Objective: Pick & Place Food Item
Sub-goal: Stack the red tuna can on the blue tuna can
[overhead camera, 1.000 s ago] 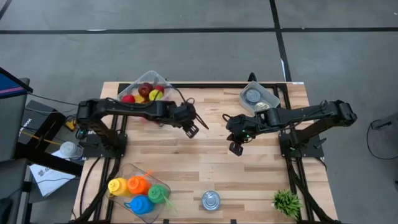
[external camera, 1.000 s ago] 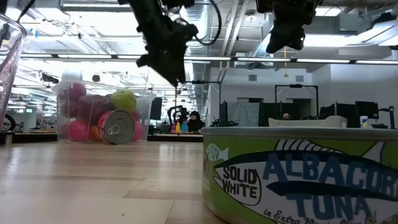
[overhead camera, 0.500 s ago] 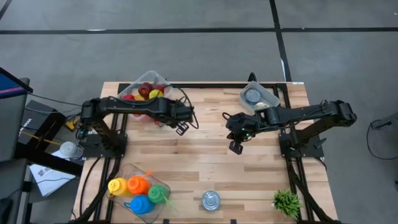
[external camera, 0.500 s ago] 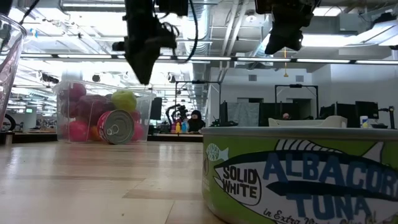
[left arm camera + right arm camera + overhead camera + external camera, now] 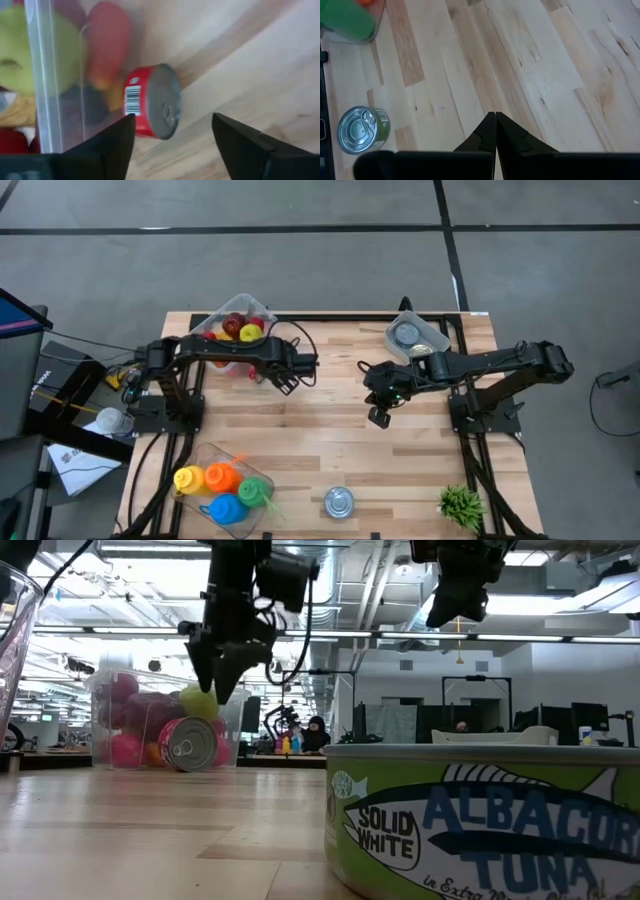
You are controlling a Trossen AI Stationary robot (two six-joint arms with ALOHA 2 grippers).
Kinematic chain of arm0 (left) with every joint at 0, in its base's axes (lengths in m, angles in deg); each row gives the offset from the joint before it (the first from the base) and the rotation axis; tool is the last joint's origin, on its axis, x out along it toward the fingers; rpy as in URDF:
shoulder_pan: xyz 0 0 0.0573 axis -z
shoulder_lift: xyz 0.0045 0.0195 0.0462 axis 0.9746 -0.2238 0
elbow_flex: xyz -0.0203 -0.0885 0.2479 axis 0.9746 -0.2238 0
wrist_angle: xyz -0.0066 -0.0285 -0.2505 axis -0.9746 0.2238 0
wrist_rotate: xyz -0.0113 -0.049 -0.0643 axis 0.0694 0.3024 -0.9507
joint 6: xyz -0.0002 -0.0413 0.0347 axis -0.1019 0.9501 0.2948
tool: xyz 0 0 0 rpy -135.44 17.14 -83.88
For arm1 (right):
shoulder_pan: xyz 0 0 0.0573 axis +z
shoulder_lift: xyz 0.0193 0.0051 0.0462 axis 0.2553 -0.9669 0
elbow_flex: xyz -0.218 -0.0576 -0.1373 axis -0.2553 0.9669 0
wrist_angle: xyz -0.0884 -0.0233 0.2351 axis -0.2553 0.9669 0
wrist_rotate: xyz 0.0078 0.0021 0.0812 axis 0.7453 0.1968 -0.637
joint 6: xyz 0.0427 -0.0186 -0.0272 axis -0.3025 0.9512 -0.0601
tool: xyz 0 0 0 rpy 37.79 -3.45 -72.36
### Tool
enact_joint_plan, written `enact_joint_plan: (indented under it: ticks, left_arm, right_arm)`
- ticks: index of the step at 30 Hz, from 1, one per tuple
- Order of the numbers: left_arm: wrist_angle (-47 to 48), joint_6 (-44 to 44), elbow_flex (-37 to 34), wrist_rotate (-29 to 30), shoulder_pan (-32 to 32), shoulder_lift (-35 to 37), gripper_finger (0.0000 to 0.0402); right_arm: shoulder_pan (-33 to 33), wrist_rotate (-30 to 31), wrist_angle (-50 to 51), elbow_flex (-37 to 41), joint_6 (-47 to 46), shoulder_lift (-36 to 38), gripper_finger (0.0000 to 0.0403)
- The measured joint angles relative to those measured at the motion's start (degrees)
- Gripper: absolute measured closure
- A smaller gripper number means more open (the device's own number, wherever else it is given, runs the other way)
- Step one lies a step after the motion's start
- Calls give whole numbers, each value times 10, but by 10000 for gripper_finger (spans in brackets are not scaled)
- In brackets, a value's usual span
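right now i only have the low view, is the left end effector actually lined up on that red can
observer: yes, left wrist view frames the red can, on its side against the clear bin, between the left end effector's open fingers.
operator: and the right one
observer: right end effector is shut, empty, over bare table.
operator: tuna can in the way
observer: no, from above the tuna can sits at the front edge, clear of both arms.
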Motion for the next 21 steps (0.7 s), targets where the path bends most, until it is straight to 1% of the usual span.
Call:
enact_joint_plan:
  ticks: [3, 6, 11, 17, 21]
  left_arm:
    - [14, 10, 0, 0, -13, -3, 133]
    - [12, 10, 0, -1, -24, -4, 125]
    - [10, 8, -16, -2, -33, -4, 129]
    - [-2, 9, -67, -21, -34, -4, 136]
    - [-12, 10, -93, -24, -34, -4, 135]
  right_arm:
    - [0, 0, 2, 0, 2, 0, 403]
    - [0, 0, 2, 0, 4, 0, 403]
    - [0, 0, 3, 0, 4, 0, 403]
    - [0, 0, 4, 0, 8, 0, 403]
    - [0, 0, 4, 0, 15, 0, 403]
